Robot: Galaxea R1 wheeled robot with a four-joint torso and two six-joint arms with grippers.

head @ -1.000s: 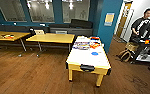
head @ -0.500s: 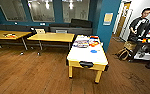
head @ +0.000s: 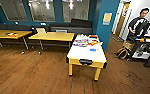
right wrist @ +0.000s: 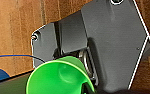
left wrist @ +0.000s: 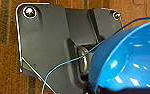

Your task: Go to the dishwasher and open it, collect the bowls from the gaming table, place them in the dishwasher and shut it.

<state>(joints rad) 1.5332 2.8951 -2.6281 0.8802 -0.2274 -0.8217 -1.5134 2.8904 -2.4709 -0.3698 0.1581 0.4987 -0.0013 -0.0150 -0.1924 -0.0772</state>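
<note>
The gaming table (head: 83,54), white-topped with yellow sides and a black slot at its near end, stands ahead in the head view. A small blue bowl (head: 92,49) lies on it, with mixed colourful items (head: 84,40) at its far end. In the left wrist view a large blue bowl (left wrist: 131,57) hangs over the wooden floor, my left gripper (left wrist: 111,89) shut on its rim. In the right wrist view a green bowl (right wrist: 58,77) is held the same way by my right gripper (right wrist: 87,87). The dishwasher is out of view.
Two yellow-topped tables (head: 52,36) (head: 9,33) stand left of the gaming table, with a dark sofa (head: 73,25) behind them. A teal pillar (head: 104,22) rises at the table's right. A person (head: 138,25) with a control rig on a cart (head: 141,47) is at the far right.
The whole head picture has shifted only slightly, so the camera has moved a little. The gaming table and the person keep nearly the same places.
</note>
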